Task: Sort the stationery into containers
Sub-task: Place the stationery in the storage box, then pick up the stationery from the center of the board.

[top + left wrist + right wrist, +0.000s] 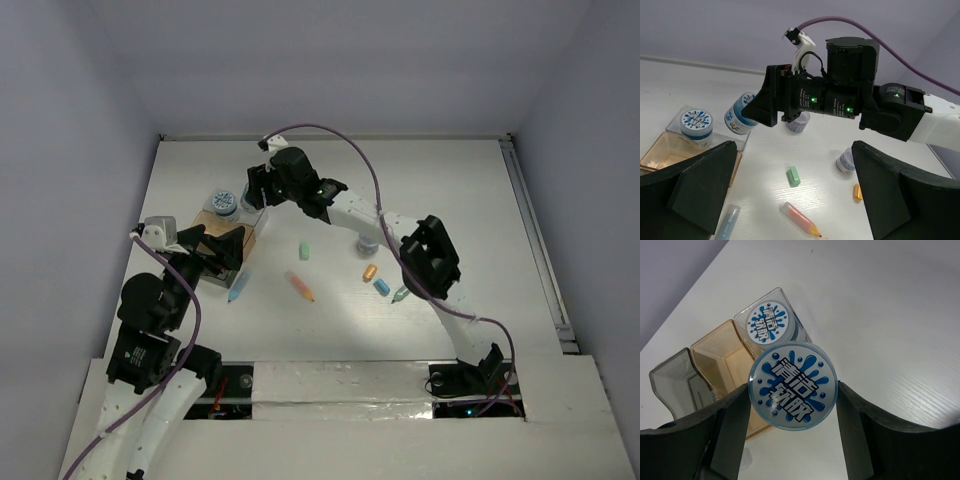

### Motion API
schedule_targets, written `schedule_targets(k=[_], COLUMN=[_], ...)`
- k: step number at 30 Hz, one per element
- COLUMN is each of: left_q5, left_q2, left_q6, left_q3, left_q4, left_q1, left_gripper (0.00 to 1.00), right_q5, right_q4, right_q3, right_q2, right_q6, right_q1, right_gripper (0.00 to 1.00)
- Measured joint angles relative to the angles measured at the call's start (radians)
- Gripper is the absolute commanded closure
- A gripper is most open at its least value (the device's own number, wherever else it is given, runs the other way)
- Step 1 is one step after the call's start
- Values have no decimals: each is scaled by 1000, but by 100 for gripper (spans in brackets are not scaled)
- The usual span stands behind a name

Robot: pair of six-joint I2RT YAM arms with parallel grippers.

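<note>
Right, your right gripper (pixel 791 392) is clamped on a small round blue-grey tub with a blue-splash printed lid (pixel 792 386), one finger against each side. That held tub sits over the edge of the boxes at the far left of the white table (pixel 450 200). I can't tell if it's touching anything underneath.

Just beyond it, a second round printed-lid tub (pixel 770 322) is inside the clear see-through plastic box (pixel 781 292). Beside that is the amber see-through plastic box (pixel 715 350), then a smoke-grey see-through box (pixel 672 385).

Your left gripper (pixel 793 145) is spread wide with nothing between the fingers. It hovers high, just in front of the amber box.

Loose on the table, outside the boxes:
- a short green stick (pixel 793 176)
- an orange pointed crayon-like stick (pixel 800 219)
- a pale blue stick (pixel 727 220), close to your left gripper's left finger
- a stubby orange piece (pixel 857 191)
- a blue stick (pixel 381 287) and a teal stick (pixel 400 295), seen from above just beside the orange piece

A third tub (pixel 799 121) stands under the right gripper's body. A fourth tub (pixel 845 161) stands near the right arm, close to the orange piece.
</note>
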Motion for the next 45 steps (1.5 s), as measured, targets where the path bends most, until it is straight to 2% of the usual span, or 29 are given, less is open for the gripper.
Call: schedule_targets(k=[6,9,16,19,24,27,32,36,41,45], left_q5=[0,0,0,0,4,34,101,93,-6,-97], left_q2=[0,0,2,7,52,132,309,455,759,1061], left_q6=[0,0,0,0,-13,-35,-105,-185,-208,-178], left_q3=[0,0,0,0,0,3,7,-5,50,220], left_q4=[0,0,0,1,11,21,73,193,306,327], left_q1=[8,8,12,19,28,29,19,-75,-229,-257], left_gripper=[1,1,2,2,2,4,6,7,6,5], right_q5=[1,1,2,2,6,43,159,272,378,401], right_q4=[-3,-22,-55,-46,-40,3,76,139,93,25], right_q3=[22,93,119,121,106,-38,-392,-666,-978,-1164], right_q2=[26,80,138,133,95,-32,-363,-613,-834,-978], right_q6=[-8,-13,-13,-15,-15,-20,-14,11,91,133], right_q1=[11,20,24,24,24,24,13,-50,-201,-210], right_gripper=[48,46,10,5,5,9,12,13,11,9])
